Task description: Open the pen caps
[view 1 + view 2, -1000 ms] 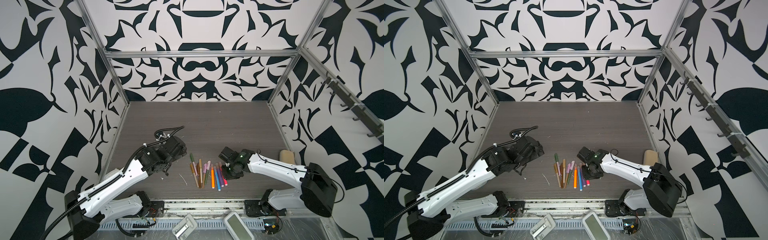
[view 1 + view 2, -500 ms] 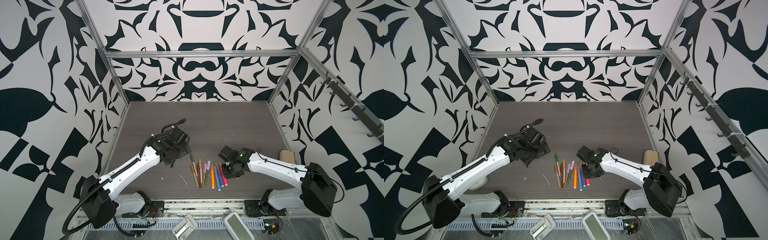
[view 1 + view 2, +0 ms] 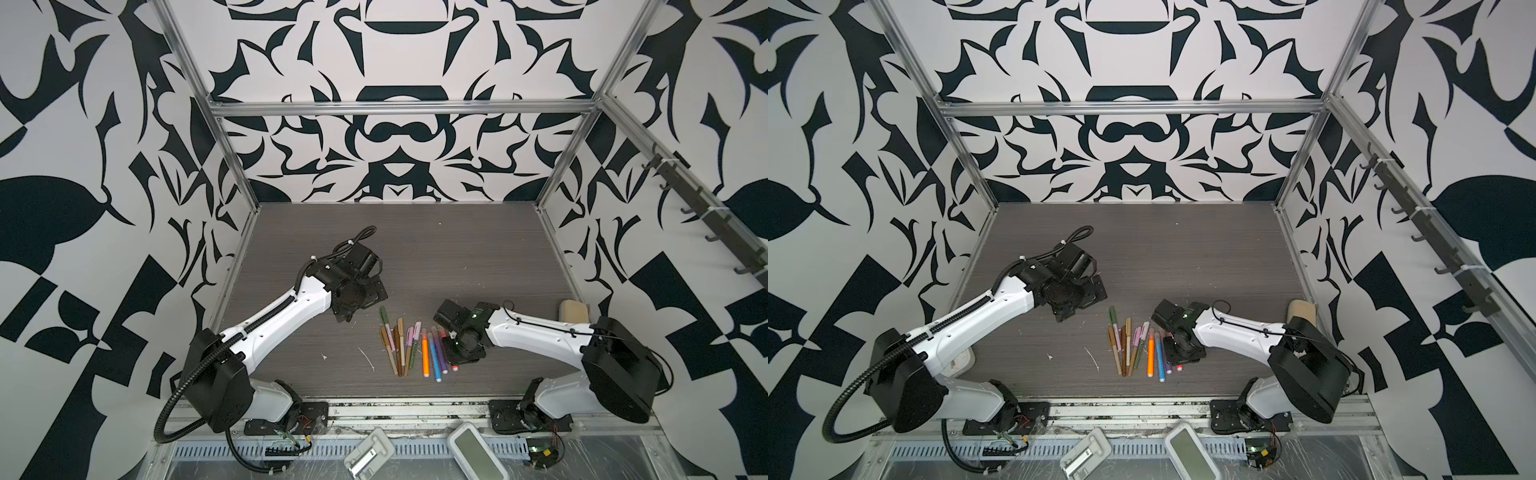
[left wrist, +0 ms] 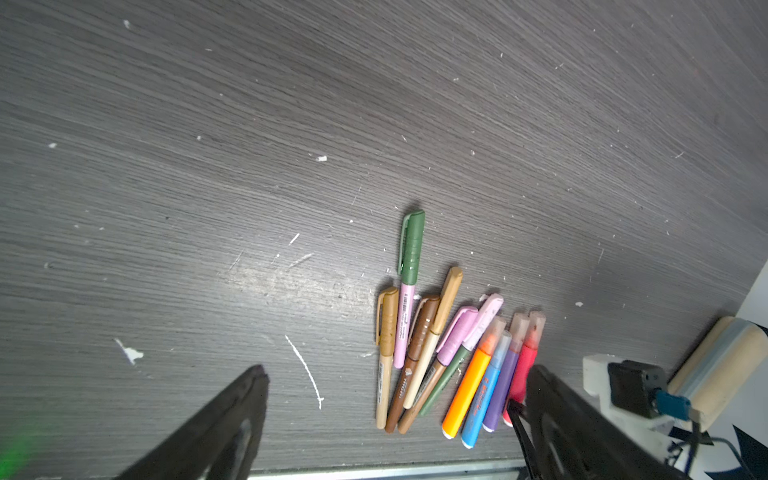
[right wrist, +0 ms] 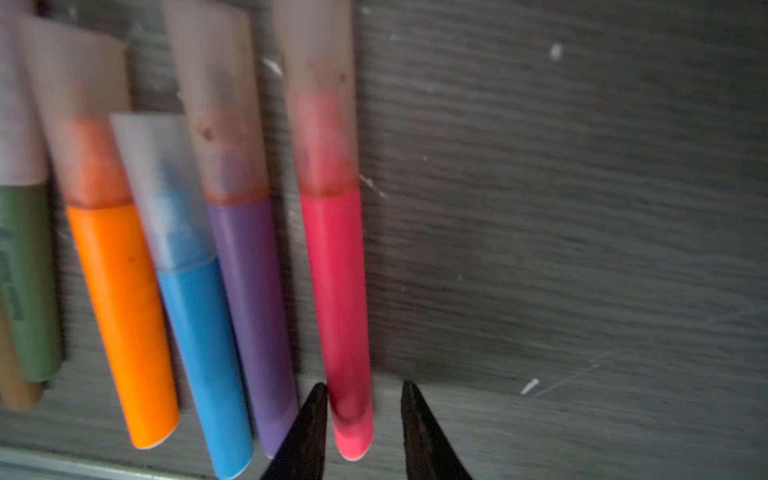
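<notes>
We are looking down at the pens (image 3: pixel 411 347) lying in a loose fan on the table (image 3: pixel 415 249), near the middle of its front edge, and each one we can make out is wearing its cap. The caps (image 4: pixel 412 245) are all pointing toward the far side of the table: green, tan, brown and pale pink ones on the left of the bunch, cloudy see-through ones on the four bright pens at the right. The right gripper (image 5: pixel 362 384) is sitting low over the right end of the fan, and its jaws are straddling the tail of the red pen (image 5: pixel 336 270) (the outermost one on that side). One fingertip (image 5: pixel 313 403) is looking as if it is touching the barrel while the other is standing a little off it, so the jaws are parted around the pen and are not pinching it. Next to the red pen we are seeing the purple pen (image 5: pixel 253 291), the blue pen (image 5: pixel 199 340) and the orange pen (image 5: pixel 120 311), lying side by side and almost parallel. The left gripper (image 4: pixel 397 368) is hovering over the table off to the left of the bunch and a bit farther back, apart from the pens, and its jaws are spread wide.
</notes>
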{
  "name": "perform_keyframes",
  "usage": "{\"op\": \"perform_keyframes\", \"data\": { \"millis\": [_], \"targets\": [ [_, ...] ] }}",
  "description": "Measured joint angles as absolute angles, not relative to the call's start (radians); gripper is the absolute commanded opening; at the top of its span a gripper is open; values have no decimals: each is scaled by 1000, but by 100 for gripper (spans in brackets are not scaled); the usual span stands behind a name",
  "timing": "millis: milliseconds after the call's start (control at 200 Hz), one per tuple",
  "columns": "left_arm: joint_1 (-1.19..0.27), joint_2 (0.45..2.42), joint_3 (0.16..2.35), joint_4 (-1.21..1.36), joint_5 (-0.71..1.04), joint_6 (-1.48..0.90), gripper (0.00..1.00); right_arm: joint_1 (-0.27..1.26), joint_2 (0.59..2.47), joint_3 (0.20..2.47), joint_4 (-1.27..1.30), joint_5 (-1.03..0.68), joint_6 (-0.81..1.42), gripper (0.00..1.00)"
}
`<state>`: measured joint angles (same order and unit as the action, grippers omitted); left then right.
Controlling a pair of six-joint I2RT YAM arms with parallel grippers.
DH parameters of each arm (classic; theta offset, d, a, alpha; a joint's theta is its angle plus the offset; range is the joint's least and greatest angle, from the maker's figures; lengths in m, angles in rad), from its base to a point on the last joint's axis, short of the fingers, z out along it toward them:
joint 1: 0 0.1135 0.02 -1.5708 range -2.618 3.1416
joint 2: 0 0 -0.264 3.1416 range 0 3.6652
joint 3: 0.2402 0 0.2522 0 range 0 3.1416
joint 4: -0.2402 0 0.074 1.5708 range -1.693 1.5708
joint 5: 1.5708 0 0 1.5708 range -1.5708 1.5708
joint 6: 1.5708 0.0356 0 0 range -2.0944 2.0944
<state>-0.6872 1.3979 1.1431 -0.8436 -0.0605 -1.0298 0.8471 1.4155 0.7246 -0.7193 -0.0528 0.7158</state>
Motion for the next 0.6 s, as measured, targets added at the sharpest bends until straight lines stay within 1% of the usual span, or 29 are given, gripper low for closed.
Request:
{"op": "perform_keyframes", "data": {
  "millis": [160,340,405,435,505,600],
  "targets": [
    [-687,1398,1143,-839,-55,-1031,100,847,1412,694,-751,-11,749,33],
    [-686,1400,1143,-834,-46,-1031,99,847,1374,658,-719,-7,760,32],
    [-686,1409,1143,-834,-38,-1030,99,847,1366,651,-710,-11,755,26],
    [-686,1414,1144,-835,-35,-1028,99,847,1365,649,-706,-14,752,20],
    [-685,1428,1144,-834,-26,-1023,99,847,1364,650,-704,-15,739,10],
    [-685,1441,1149,-834,-9,-1020,100,847,1362,654,-710,-15,723,6]
  ]
}}
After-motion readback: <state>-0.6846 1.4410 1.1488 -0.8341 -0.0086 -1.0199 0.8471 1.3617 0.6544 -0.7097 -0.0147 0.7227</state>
